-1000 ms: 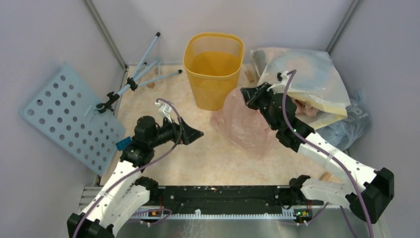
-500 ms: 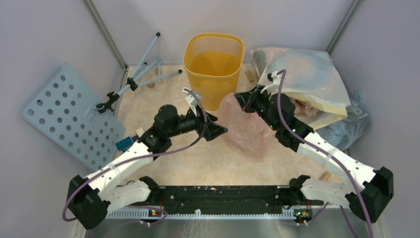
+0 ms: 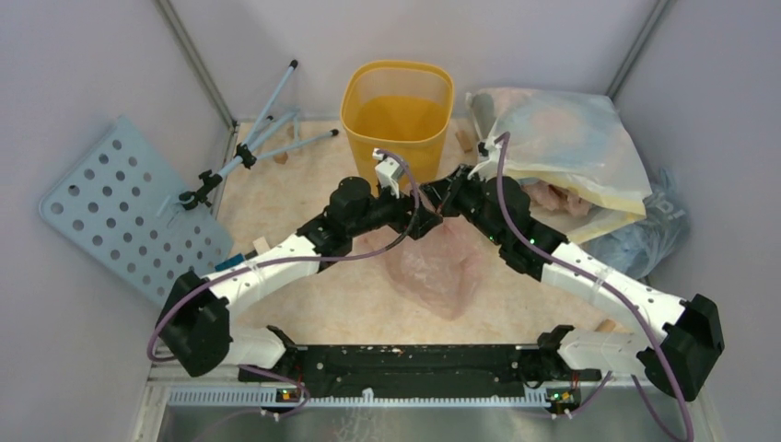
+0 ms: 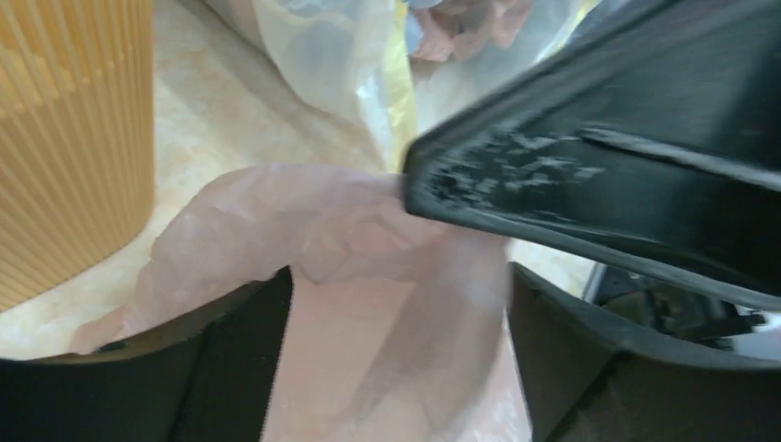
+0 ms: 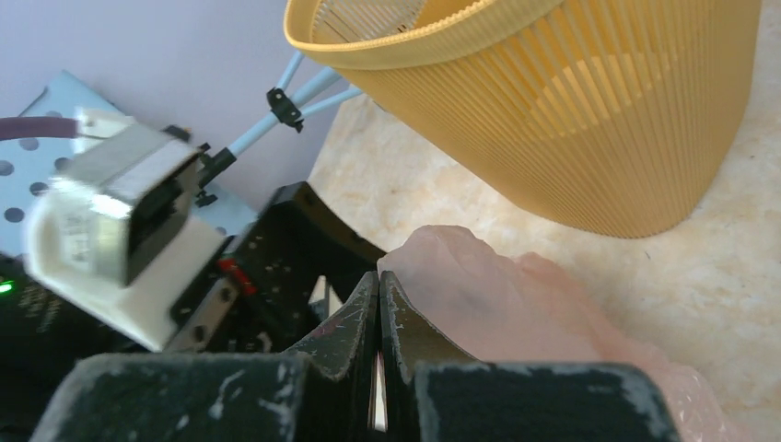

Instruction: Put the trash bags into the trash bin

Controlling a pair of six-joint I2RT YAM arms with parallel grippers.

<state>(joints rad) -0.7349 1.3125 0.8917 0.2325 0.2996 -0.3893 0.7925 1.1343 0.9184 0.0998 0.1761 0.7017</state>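
And the right gripper (image 5: 378, 285) clamps the pink trash bag (image 3: 433, 272) by its top edge, holding it up. The left gripper (image 4: 396, 359), spread wide, straddles the film, likely for a 2nd grip, near the far-edge trash bin (image 3: 396, 175).

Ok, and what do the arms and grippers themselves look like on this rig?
Both arms have white link shells with black joints: the left arm, the right arm. A purple cable loops along each. The left gripper and right gripper are black with flat, wedge-shaped fingers, scuffed with pale flecks. A white-and-grey camera box sits on the left wrist. No sleeves.
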